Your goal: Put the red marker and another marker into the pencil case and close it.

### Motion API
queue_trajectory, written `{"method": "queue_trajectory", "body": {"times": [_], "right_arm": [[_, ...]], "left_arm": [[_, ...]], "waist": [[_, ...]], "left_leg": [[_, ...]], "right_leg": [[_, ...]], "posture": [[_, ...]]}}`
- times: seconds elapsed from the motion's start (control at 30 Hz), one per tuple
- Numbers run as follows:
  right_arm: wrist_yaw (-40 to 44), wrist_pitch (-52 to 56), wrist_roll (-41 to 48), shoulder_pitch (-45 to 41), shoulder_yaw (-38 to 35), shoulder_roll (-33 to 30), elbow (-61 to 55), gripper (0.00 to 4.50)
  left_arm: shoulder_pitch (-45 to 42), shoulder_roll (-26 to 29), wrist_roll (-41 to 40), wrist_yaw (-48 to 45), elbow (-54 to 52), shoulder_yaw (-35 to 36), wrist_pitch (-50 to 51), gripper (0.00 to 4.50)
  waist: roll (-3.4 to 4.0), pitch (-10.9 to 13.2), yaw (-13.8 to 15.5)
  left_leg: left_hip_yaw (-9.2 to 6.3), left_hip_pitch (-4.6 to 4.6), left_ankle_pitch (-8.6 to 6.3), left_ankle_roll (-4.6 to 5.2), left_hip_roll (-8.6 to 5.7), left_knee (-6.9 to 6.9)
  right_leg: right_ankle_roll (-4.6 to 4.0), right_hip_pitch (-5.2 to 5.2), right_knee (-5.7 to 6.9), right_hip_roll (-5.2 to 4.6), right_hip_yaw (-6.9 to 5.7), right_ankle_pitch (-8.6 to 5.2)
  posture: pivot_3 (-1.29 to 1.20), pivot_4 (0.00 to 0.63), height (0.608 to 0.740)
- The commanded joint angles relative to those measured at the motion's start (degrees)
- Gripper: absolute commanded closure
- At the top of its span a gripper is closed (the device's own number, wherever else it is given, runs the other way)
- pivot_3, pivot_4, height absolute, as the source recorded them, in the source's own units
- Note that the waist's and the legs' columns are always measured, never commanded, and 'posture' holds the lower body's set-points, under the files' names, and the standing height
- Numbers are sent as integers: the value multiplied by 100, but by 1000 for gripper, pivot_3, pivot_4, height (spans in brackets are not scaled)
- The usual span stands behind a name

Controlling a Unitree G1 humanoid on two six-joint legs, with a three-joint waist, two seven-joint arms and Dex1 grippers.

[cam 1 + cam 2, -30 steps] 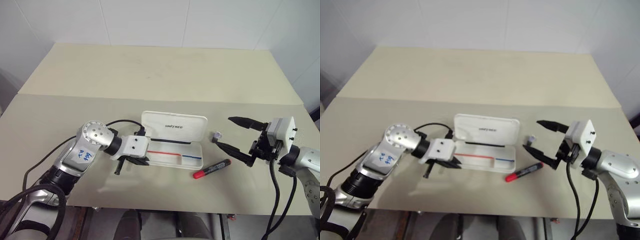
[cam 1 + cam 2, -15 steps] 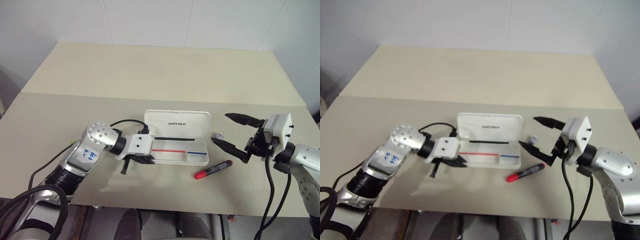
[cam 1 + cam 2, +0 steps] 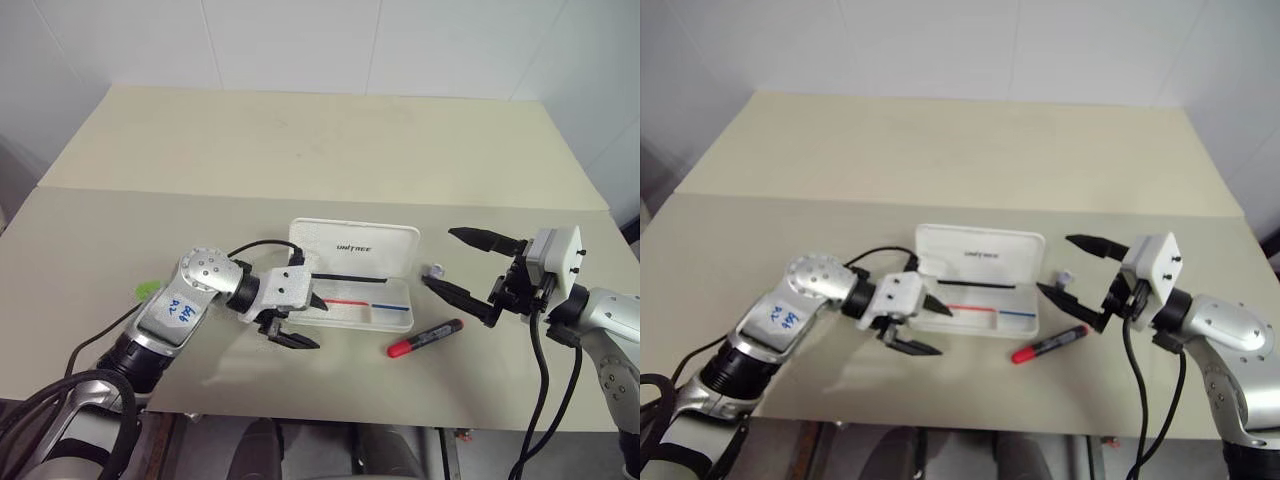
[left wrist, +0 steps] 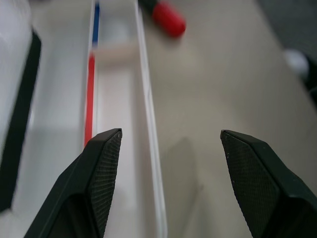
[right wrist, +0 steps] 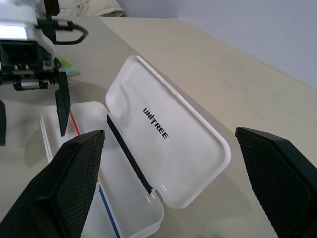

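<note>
White walls behind, beige desk ahead. I see flat white hard-plastic pencil case open at frame centre, lid up. Red-capped black marker lies on desk just lower right of case. Light green marker peeks out at left behind left arm. Left gripper at case's left end, fingers spread, empty. Right gripper right of case, fingers spread wide, empty.

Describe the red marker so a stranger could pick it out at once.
On the beige table lies an open white pencil case. Just in front of its right end, nearer the robot, lies the red marker, apart from the case. Its black barrel and bright red cap distinguish it from the small grey piece behind.
</note>
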Motion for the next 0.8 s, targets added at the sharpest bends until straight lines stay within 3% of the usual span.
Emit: {"method": "queue_trajectory", "body": {"times": [0.03,0.1,0.23,0.5,0.67,0.8], "right_arm": [[94,29,175,-34,-93,-74,-162,0],[170,81,218,-9,-135,-144,-136,0],[316,263,312,35,-289,-375,-91,0],[1424,572,356,403,-634,-1492,58,0],[2421,352,41,447,-78,-2102,296,0],[2623,246,-135,25,615,-1932,450,0]], "left_arm": [[197,132,-367,-101,-403,219,-46,1100],[423,254,-457,-100,-524,275,-14,934],[888,363,-811,-118,-709,537,-180,33],[823,205,-2197,-362,-327,1832,-539,33],[587,345,-2775,-339,-173,2327,-195,33],[693,647,-2733,-585,-55,2422,-286,33]], "waist": [[0,0,-3],[0,0,-14],[0,0,-5],[-1,1,6],[-2,1,-14],[-4,2,-40]], "left_leg": [[0,1,0,0,0,-1],[0,2,0,0,0,-3],[0,2,0,0,1,-3],[1,3,0,1,1,3],[3,5,-1,1,2,3],[4,9,-1,1,2,1]], "right_leg": [[0,0,0,0,0,0],[0,0,0,0,1,0],[-1,-1,0,0,1,-1],[-4,5,-4,-2,-1,2],[-3,5,-6,-1,-1,2],[-3,4,-4,0,0,2]], "posture": [[0,150,740],[0,150,740],[0,150,740],[0,150,740],[0,150,740],[0,150,740]]}}
